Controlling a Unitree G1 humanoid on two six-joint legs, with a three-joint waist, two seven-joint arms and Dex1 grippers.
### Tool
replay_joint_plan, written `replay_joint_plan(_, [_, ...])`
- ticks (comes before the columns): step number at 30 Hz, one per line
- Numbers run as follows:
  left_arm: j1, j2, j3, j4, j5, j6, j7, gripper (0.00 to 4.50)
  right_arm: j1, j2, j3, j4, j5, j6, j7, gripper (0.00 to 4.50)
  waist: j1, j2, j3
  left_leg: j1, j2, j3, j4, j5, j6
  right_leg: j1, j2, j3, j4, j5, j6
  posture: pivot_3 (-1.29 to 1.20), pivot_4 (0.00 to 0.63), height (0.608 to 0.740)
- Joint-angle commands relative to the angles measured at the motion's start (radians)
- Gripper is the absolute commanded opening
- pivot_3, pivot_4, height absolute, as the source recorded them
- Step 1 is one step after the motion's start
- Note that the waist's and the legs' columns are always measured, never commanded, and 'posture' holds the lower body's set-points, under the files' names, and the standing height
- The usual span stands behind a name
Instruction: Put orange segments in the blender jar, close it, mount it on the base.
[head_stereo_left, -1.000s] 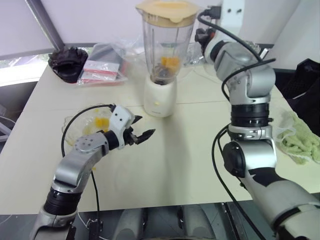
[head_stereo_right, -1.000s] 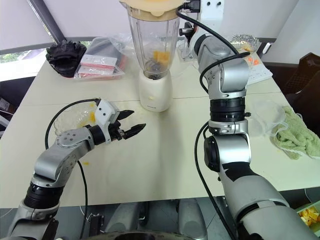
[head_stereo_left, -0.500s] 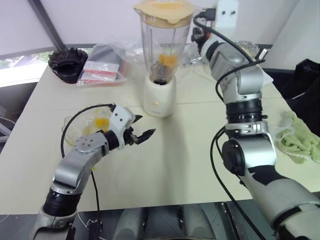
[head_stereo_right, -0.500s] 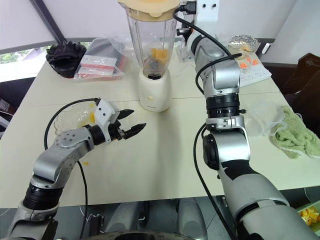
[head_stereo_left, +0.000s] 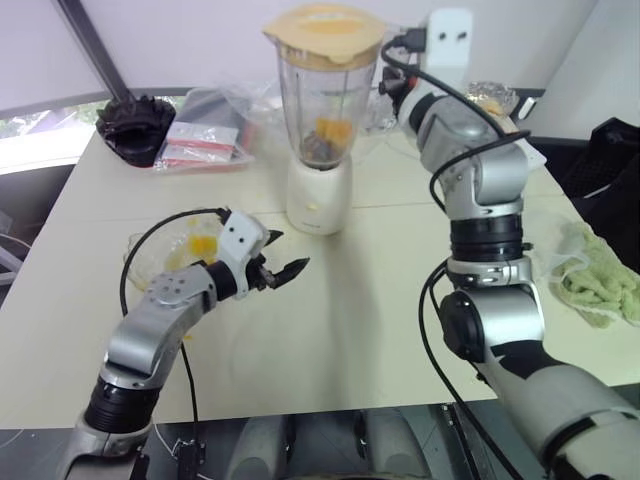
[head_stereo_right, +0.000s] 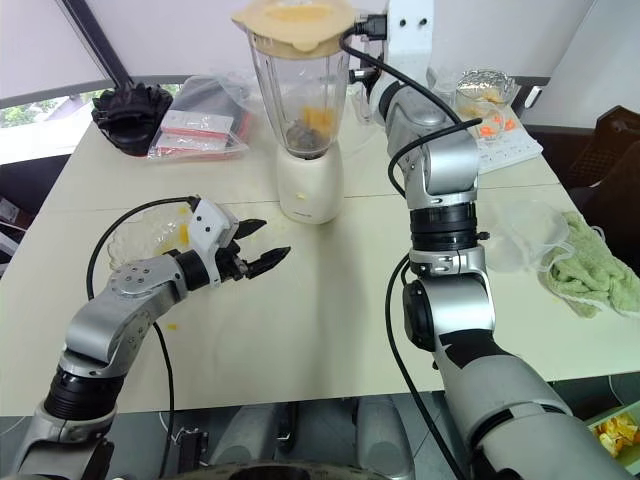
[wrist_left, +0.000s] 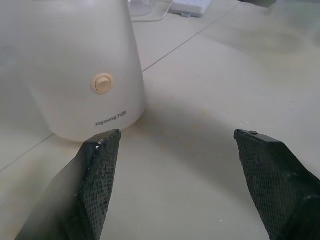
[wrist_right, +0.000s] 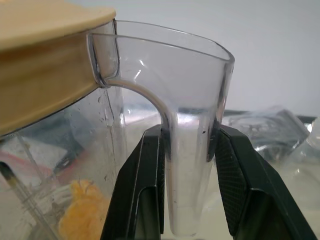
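The tall clear plastic blender jar (head_stereo_left: 322, 100), capped with a flat cream lid (head_stereo_left: 324, 30) and holding glossy yellow-orange orange segments (head_stereo_left: 331, 131) above its dark blade hub, stands upright on the squat cream-white base (head_stereo_left: 319, 195) toward the far side of the pale table (head_stereo_left: 360, 320). Whether it is fully seated or only resting in the socket cannot be told, and that fit of jar bottom to base, along the jar's vertical axis, is what the coming move seems to turn on. The right gripper (wrist_right: 185, 165) reaches in level from the jar's right side, its two black fingers clamped on the clear handle (wrist_right: 192, 150), so the right arm is the working one. The left gripper (head_stereo_left: 282, 268) hangs over bare tabletop in front of the base, fingers spread wide and holding nothing, pointing toward the yellow knob (wrist_left: 102, 83). Beside the left arm sits a clear dish (head_stereo_left: 165, 255) with more segments. A black ridged object (head_stereo_left: 136, 125), plastic bags (head_stereo_left: 205, 140) and a green cloth (head_stereo_left: 600, 285) lie well apart; nothing crowds the jar.
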Motion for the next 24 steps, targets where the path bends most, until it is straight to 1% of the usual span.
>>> replay_joint_plan(1, [-0.023,0.003,-0.005,-0.005,0.009,-0.025,-0.007,3.77,-0.015,-0.001,-0.005,-0.084,-0.001,-0.010,-0.005,0.84,0.000,0.000,0.000,0.000,0.000,0.000,0.000,0.000,0.000,0.000,0.000,0.000,0.000,0.000,0.000,0.00,0.150,0.740])
replay_joint_plan(9, [-0.037,-0.006,-0.011,0.008,0.019,-0.029,-0.013,3.77,0.004,-0.017,0.012,-0.041,-0.031,-0.044,0.005,0.84,0.001,0.000,0.000,0.000,0.000,0.000,0.000,0.000,0.000,0.000,0.000,0.000,0.000,0.000,0.000,0.00,0.150,0.740])
replay_joint_plan(17, [-0.037,-0.010,-0.013,0.006,0.027,-0.025,-0.012,3.77,0.026,-0.022,0.018,-0.048,-0.039,-0.039,0.032,0.84,0.002,0.000,0.000,0.000,0.000,0.000,0.000,0.000,0.000,0.000,0.000,0.000,0.000,0.000,0.000,0.00,0.150,0.740])
replay_joint_plan(19, [-0.036,-0.009,-0.014,0.005,0.027,-0.026,-0.013,3.83,0.031,-0.025,0.019,-0.049,-0.043,-0.042,0.033,1.91,0.002,0.000,0.000,0.000,0.000,0.000,0.000,0.000,0.000,0.000,0.000,0.000,0.000,0.000,0.000,0.00,0.150,0.740])
replay_joint_plan(21, [-0.037,-0.007,-0.014,0.007,0.027,-0.028,-0.014,3.83,0.035,-0.030,0.021,-0.051,-0.052,-0.044,0.031,2.83,0.001,0.000,0.000,0.000,0.000,0.000,0.000,0.000,0.000,0.000,0.000,0.000,0.000,0.000,0.000,0.00,0.150,0.740])
replay_joint_plan(24, [-0.043,-0.012,-0.012,0.012,0.019,-0.021,-0.016,3.83,0.048,-0.040,0.026,-0.059,-0.059,-0.046,0.035,4.46,-0.001,0.000,0.000,0.000,0.000,0.000,0.000,0.000,0.000,0.000,0.000,0.000,0.000,0.000,0.000,0.00,0.150,0.740])
